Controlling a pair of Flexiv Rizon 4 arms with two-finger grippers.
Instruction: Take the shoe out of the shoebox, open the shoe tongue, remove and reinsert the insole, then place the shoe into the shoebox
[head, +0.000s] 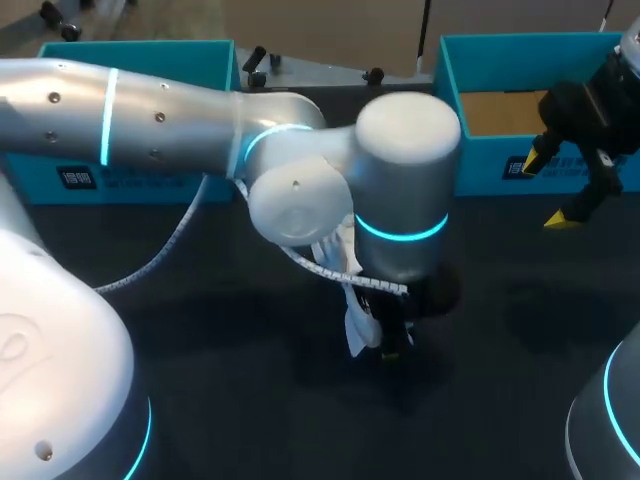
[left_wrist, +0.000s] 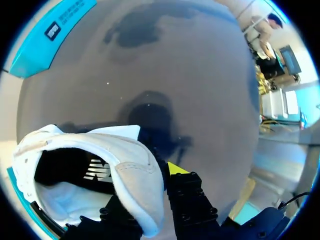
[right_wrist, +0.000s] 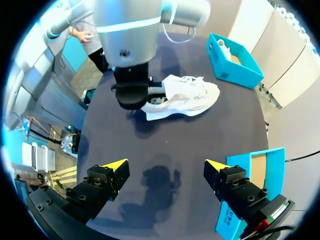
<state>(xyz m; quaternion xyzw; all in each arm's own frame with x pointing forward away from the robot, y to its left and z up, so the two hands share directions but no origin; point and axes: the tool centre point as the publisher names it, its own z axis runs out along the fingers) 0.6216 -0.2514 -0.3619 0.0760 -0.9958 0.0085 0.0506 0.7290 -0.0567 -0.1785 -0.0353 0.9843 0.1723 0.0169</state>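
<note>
The white shoe (right_wrist: 185, 96) sits upright in the middle of the dark table, with its toe pointing away from my left arm. At the heel end, my left gripper (left_wrist: 148, 186) is shut on the padded collar of the shoe (left_wrist: 131, 165), one finger inside the opening and one outside. From the head view, the left arm covers most of the shoe (head: 353, 305) and of that gripper (head: 392, 338). My right gripper (head: 552, 190) hangs open and empty in front of the teal shoebox (head: 480, 160) at the back right. Its fingers (right_wrist: 111, 172) stand wide apart well short of the shoe.
A second teal box (head: 130, 180) stands at the back left, also visible past the shoe as a teal box (right_wrist: 234, 62) with something white inside. The left arm (head: 200, 120) stretches across the table from the left.
</note>
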